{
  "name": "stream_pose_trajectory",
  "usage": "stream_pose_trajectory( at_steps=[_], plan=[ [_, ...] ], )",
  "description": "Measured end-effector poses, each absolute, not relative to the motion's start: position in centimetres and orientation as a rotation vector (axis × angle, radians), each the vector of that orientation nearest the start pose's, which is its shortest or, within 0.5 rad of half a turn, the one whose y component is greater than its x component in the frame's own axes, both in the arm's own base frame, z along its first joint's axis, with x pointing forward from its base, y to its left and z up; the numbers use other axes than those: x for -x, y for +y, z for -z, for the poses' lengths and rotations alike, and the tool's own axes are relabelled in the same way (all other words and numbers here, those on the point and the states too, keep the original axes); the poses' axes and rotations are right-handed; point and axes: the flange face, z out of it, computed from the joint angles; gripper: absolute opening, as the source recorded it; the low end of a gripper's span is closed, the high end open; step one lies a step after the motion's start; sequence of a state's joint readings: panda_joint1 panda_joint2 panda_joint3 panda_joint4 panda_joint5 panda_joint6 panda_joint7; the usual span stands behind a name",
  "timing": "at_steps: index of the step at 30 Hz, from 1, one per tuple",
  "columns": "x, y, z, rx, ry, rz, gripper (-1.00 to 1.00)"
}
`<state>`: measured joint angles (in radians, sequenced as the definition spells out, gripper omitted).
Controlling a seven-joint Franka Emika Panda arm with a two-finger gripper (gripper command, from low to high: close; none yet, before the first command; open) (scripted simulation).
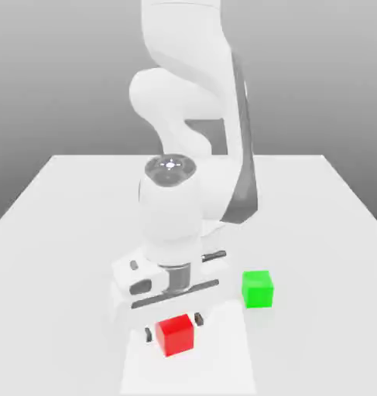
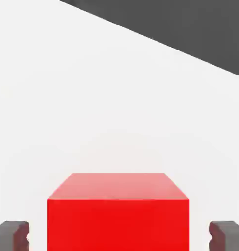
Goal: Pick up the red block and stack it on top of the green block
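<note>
Now I have the two-finger gripper point(image 1: 173, 327) low over the small red cube point(image 1: 175, 334), fingers point(image 2: 11, 234) apart on either side, not touching. Grasp step: I'd close next, then lift toward the green cube point(image 1: 258, 288) nearby on the white table point(image 1: 67, 201).

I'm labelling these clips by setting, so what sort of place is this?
Probably a bare simulated tabletop test scene, not a real room: a plain white table, a small red cube block between the gripper fingers, a small green cube block, and a featureless grey backdrop.
</note>
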<state>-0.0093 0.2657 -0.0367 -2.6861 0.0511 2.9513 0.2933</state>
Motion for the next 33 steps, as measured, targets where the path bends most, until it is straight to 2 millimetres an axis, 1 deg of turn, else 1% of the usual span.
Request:
stream_pose_trajectory(
  at_steps=[2,3,4,6,9,10,11,14,16,19,21,22,25,30,31,33],
  plan=[
    [-40.3,-2.3,-14.8,3.083,0.606,-0.001,-1.0],
    [-40.3,-2.3,-14.4,3.083,0.605,-0.001,-1.0],
    [-40.3,-2.3,-14.7,3.083,0.606,-0.001,-1.0],
    [-40.4,-2.3,-16.3,3.082,0.606,-0.001,-1.0],
    [-40.4,-2.3,-19.3,3.082,0.606,-0.001,-1.0],
    [-40.3,-2.0,-20.3,3.082,0.605,-0.001,-1.0],
    [-39.8,0.0,-21.0,3.082,0.578,-0.002,-1.0],
    [-37.4,4.8,-22.7,3.065,0.598,-0.007,-1.0],
    [-35.4,7.2,-23.6,3.054,0.639,-0.01,-1.0],
    [-31.8,10.8,-24.4,3.051,0.679,-0.011,-1.0],
    [-29.3,12.7,-24.6,3.054,0.707,-0.006,-1.0],
    [-28.7,13.0,-24.3,3.057,0.717,-0.002,-1.0],
    [-28.4,13.3,-22.6,3.064,0.729,0.007,-1.0],
    [-28.2,13.4,-19.0,3.062,0.727,0.006,-1.0],
    [-28.1,13.4,-18.3,3.059,0.729,0.004,1.0],
    [-28.1,13.4,-18.3,3.059,0.729,0.004,1.0]
  ],
)
